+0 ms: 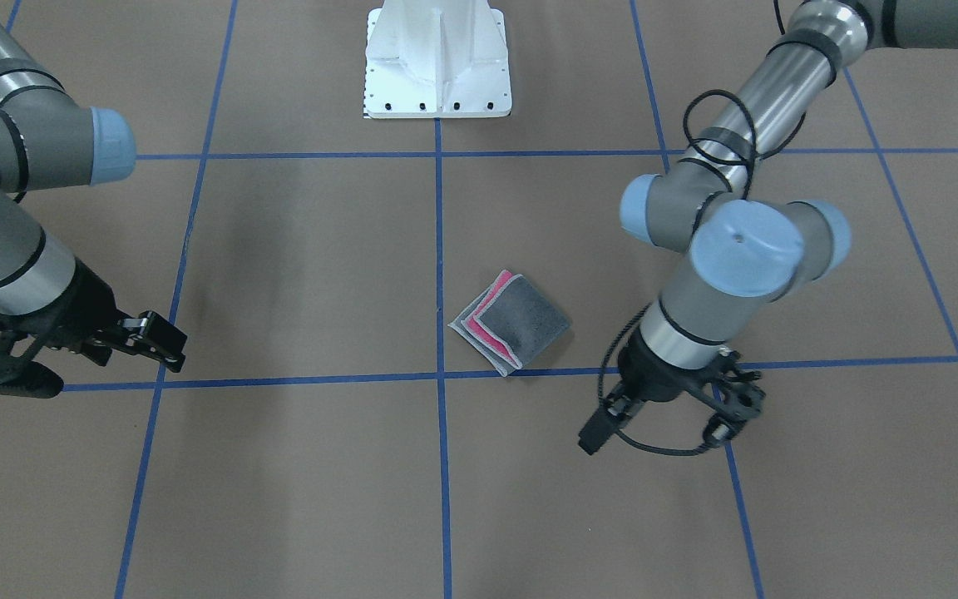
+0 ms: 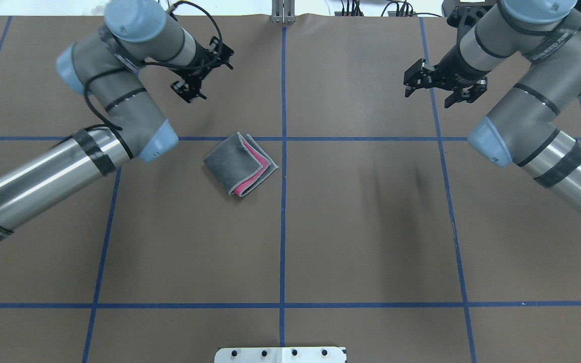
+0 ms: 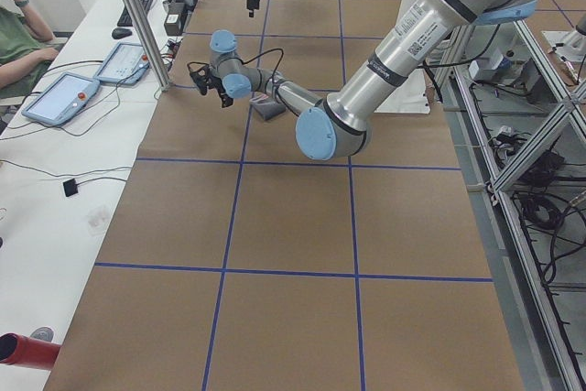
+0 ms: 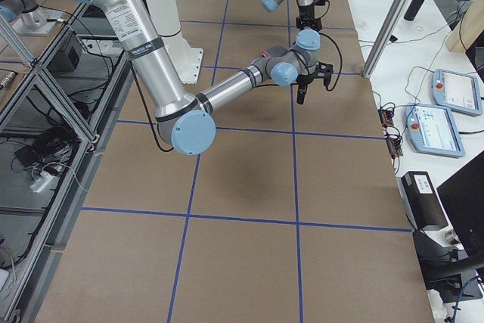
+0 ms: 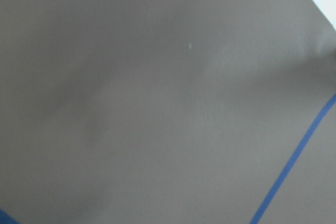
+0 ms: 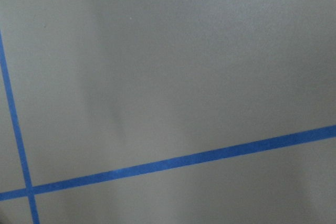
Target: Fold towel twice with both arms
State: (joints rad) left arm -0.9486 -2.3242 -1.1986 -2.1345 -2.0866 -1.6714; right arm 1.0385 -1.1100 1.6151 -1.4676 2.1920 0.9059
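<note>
The towel (image 1: 516, 320) (image 2: 235, 164) lies folded into a small thick square near the table's middle, just left of the centre tape line in the overhead view. Its dark grey face is up and pink layers show along the open edges. My left gripper (image 1: 654, 434) (image 2: 202, 74) hangs open and empty above the table, beyond the towel on the far side from the base. The right gripper (image 1: 92, 370) (image 2: 432, 95) is also open and empty, far off on the other half of the table. Both wrist views show brown table cover and blue tape, and the left one also a white surface in its top right corner.
The white pedestal base (image 1: 437, 58) (image 2: 280, 354) stands at the robot's edge. Blue tape lines (image 2: 283, 227) grid the brown cover. In the exterior left view a person (image 3: 18, 43) sits at a side bench with control tablets (image 3: 59, 98).
</note>
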